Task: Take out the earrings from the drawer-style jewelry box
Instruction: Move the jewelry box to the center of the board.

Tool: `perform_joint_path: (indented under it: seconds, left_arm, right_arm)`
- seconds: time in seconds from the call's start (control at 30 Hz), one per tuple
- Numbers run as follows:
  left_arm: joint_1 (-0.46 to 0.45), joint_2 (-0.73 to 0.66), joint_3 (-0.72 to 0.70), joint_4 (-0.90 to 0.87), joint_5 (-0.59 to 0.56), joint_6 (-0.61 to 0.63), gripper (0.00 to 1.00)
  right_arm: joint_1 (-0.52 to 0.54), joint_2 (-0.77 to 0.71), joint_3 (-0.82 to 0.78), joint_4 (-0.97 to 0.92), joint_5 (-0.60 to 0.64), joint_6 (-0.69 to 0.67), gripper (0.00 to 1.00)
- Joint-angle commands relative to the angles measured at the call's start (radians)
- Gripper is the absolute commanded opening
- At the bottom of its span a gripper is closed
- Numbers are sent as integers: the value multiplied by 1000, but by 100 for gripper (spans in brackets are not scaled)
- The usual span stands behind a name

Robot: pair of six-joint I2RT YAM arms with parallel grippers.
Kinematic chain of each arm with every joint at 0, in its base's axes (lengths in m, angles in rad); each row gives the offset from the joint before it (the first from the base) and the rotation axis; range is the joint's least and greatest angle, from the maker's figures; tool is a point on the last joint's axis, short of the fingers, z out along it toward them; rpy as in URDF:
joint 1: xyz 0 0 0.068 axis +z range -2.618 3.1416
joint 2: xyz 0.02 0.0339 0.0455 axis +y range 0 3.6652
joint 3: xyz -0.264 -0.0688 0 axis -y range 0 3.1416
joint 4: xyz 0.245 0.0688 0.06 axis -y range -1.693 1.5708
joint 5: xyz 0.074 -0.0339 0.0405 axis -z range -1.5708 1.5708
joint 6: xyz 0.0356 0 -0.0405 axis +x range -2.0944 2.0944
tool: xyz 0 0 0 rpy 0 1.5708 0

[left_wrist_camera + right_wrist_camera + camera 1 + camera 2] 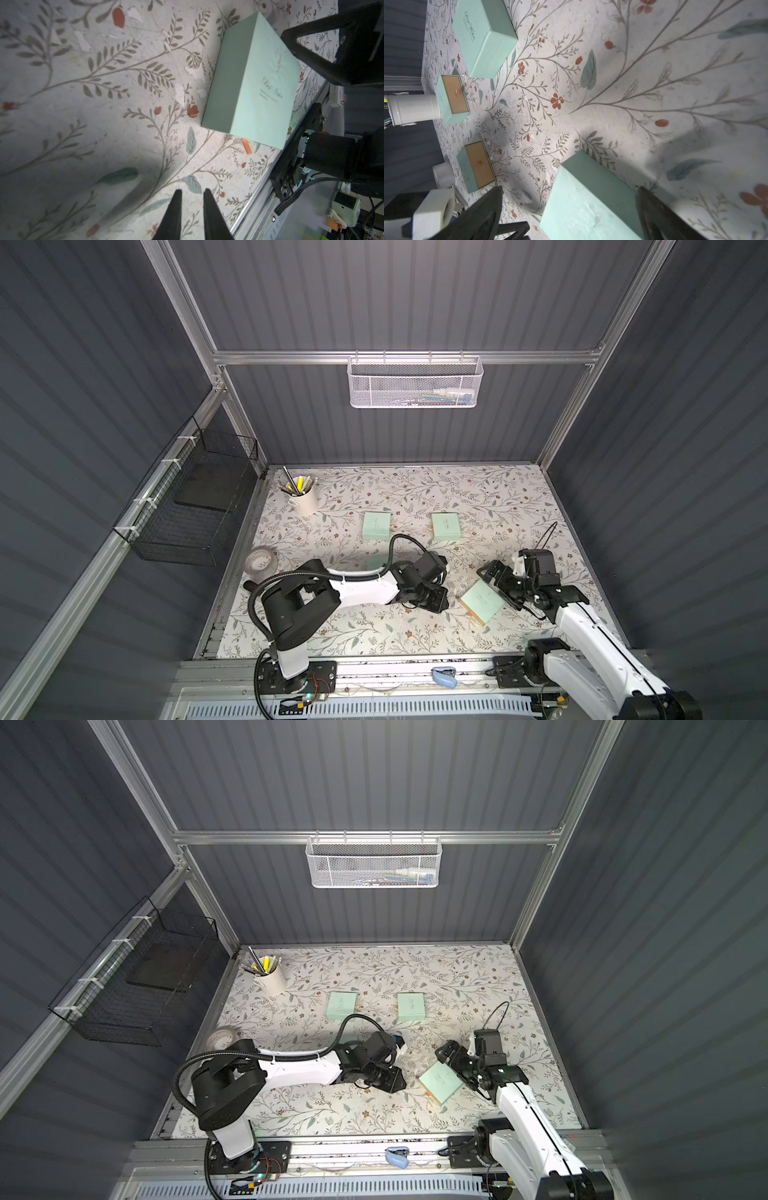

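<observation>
Where the floral paper covers the table, scuffed and flaking in white chips, four mint boxes sit. They are flat, matte cardboard sleeves with sharp corners, and the lids carry a thin cursive line I can't make out from here. Two lie side by side toward the back, a third is half hidden under the left arm, and the near box lies askew at the front right. Tan drawer fronts close their ends, with a small orange tab on those I can see. A white cup of pens stands in the back left corner, and a roll of tape sits at the left edge. The right pincer gapes wide astride the near box, one black finger just beside its edge and the other apart, so it grips nothing. The left pincer hangs low over bare paper, its pointed tips a narrow slit apart and empty. The earrings are mere pale specks. One glints on the paper between the left pincer and the near box, touching neither. More seem to lie before the far tan fronts, too small to be sure.
</observation>
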Motion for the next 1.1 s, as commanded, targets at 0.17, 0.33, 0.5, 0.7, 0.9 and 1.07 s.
perform_joint_path:
  seconds: [0.17, 0.33, 0.5, 0.7, 0.9, 1.07]
  left_arm:
    - [-18, 99, 78, 87, 74, -39, 21]
    - [-18, 138, 103, 114, 55, -55, 21]
    - [-18, 195, 159, 133, 42, -76, 21]
    - [-17, 235, 231, 101, -15, -70, 21]
    - [-4, 299, 327, 52, -29, -53, 21]
    - [39, 363, 428, 23, -25, -50, 21]
  right_arm:
    - [-15, -5, -39, 9, -37, -4, 99]
    - [-17, 10, -43, 20, -51, 3, 99]
    - [-17, 3, -54, 58, -69, 27, 99]
    - [-17, 1, -83, 111, -94, 63, 99]
    - [-17, 60, -76, 192, -94, 84, 99]
    - [-17, 145, -33, 247, -68, 85, 99]
